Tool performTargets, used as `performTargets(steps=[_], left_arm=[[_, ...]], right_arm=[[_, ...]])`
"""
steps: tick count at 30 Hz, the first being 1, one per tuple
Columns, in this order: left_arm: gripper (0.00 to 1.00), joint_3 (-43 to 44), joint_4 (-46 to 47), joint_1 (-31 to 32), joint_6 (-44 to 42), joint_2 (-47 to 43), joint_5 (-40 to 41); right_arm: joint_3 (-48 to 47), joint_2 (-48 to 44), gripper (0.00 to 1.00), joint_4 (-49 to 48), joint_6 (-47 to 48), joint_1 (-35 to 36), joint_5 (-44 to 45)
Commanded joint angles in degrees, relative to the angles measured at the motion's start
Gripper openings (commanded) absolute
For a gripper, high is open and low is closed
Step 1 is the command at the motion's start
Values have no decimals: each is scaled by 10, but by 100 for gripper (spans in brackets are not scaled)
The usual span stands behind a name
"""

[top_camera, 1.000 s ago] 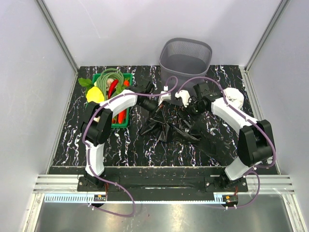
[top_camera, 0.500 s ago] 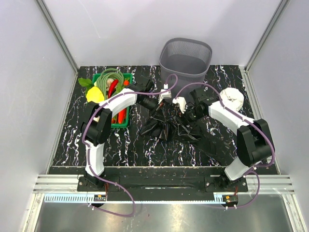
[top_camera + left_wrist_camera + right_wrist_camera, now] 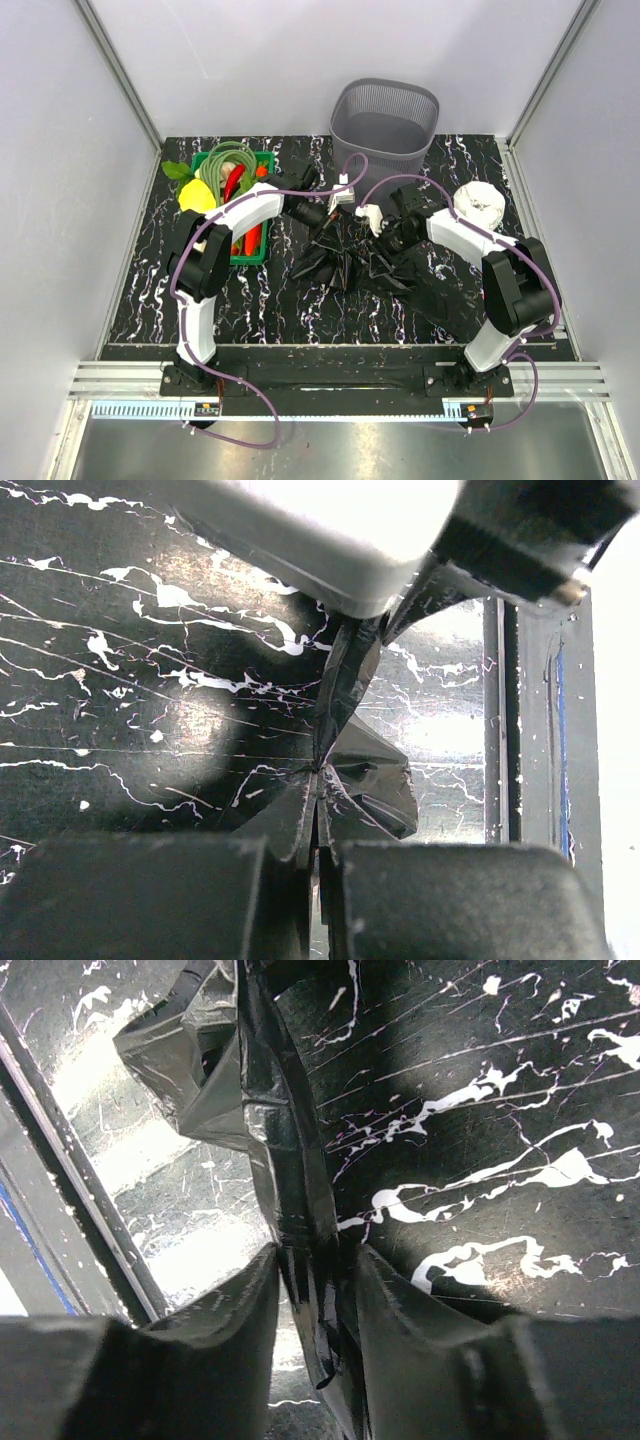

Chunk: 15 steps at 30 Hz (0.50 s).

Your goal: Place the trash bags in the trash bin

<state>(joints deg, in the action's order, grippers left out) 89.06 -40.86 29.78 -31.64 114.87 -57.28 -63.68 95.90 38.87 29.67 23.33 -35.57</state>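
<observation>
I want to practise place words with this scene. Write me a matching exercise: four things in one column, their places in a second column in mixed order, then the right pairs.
Things
1. grey plastic mesh trash bin
2. crumpled black plastic trash bag
3. green rectangular plastic crate
4. white roll

Places on the black marbled table
A. in the middle
B. on the left side
C. at the far edge
D. on the right side

Pairs: 1-C, 2-A, 3-B, 4-D

Showing thin black plastic film, glossy and wrinkled, in the trash bags point(image 3: 335, 265). Showing matt grey plastic mesh in the trash bin point(image 3: 390, 135). Gleaming smooth, white-veined black across the surface point(image 3: 280, 310).
</observation>
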Motion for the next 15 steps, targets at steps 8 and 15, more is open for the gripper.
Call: performTargets(steps=[8, 15], left_arm=[[0, -1, 12, -10, 3, -25, -43], [0, -37, 49, -65, 49, -93, -75]], right_arm=[[2, 9, 0, -27, -48, 6, 14], [7, 28, 0, -21, -102, -7, 82]])
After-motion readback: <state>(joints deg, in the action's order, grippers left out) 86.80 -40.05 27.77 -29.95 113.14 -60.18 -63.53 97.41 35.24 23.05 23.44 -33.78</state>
